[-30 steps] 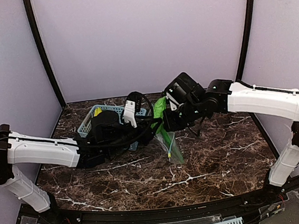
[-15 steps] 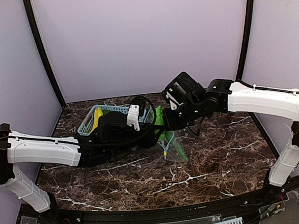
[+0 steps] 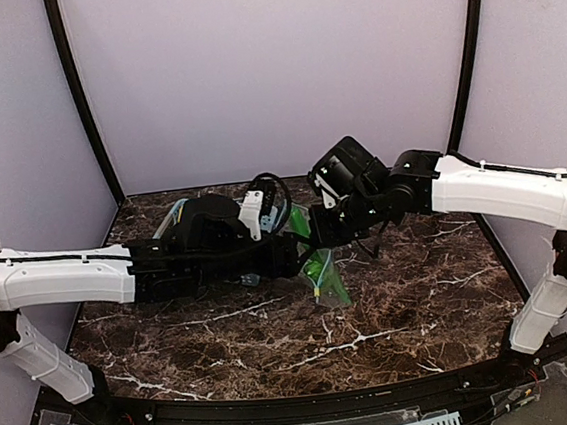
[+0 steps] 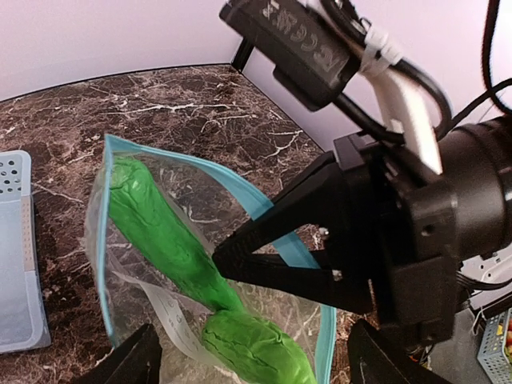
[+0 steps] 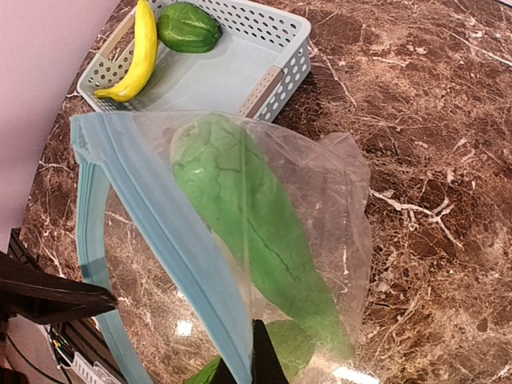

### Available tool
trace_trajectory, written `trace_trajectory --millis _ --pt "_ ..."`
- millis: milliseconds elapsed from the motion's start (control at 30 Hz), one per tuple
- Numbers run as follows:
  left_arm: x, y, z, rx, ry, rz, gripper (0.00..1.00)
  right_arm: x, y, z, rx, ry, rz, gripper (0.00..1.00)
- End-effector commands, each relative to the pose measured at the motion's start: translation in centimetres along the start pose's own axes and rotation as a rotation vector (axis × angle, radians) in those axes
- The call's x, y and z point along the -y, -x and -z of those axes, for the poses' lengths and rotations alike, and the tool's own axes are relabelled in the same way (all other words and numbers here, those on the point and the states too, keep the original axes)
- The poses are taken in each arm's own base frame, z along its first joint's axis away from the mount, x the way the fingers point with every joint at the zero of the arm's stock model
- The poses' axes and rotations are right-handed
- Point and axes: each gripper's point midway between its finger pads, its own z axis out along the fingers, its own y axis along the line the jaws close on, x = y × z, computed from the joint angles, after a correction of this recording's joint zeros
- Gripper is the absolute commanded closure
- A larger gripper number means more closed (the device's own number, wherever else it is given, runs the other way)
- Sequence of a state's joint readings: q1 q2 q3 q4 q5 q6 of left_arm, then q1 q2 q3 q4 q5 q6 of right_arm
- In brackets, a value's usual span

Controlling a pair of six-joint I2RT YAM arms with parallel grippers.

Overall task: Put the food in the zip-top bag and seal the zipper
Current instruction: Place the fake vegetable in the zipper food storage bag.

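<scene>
The clear zip-top bag [image 5: 340,192] hangs with its mouth open, and two long green cucumber-like pieces [image 4: 160,228] [image 4: 256,344] lie inside it. My right gripper [image 4: 220,260] [image 5: 264,356] is shut on the light-blue zipper [image 4: 184,160] [image 5: 160,224] at the mouth edge. Over the mouth, my left gripper [image 4: 252,364] stands open, its fingers clear of the lower green piece on both sides. In the top view the two grippers [image 3: 293,257] [image 3: 314,240] meet above the bag [image 3: 327,279]. The yellow banana [image 5: 138,48] and dark green pepper [image 5: 188,26] lie in the basket.
The light-blue slotted basket [image 5: 276,80] stands on the marble table [image 5: 432,160] just behind the bag; in the top view my left arm hides most of it [image 3: 167,222]. Purple walls close the back and sides.
My left arm has shifted slightly left at the elbow and its jaws have spread wide, leaving a green piece in the bag. The right gripper and bag have hardly moved.
</scene>
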State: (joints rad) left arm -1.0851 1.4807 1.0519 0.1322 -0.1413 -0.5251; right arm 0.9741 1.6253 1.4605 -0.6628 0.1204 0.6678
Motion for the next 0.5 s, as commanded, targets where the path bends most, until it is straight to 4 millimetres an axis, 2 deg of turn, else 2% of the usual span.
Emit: trace_trajectory --millis 0,133,200,367,467 --pt "1.1 2.1 4.0 -0.01 -0.016 0.053 0.18 -0.5 1.3 0.4 0.041 0.017 -0.012 1.0" --pt "0.1 1.8 5.5 -0.033 0.01 0.09 0.15 -0.5 1.4 0.3 0.04 0.016 -0.012 1.0" --pt "-0.8 1.0 5.6 -0.069 0.03 0.12 0.15 -0.6 1.4 0.3 0.038 0.019 -0.01 1.0" --pt "-2.3 -1.2 5.0 -0.128 0.038 0.2 0.14 -0.7 1.3 0.1 0.032 0.022 -0.01 1.0" --pt "-2.8 -1.7 4.3 -0.123 0.017 0.254 0.13 -0.7 1.1 0.0 0.027 0.023 -0.01 1.0"
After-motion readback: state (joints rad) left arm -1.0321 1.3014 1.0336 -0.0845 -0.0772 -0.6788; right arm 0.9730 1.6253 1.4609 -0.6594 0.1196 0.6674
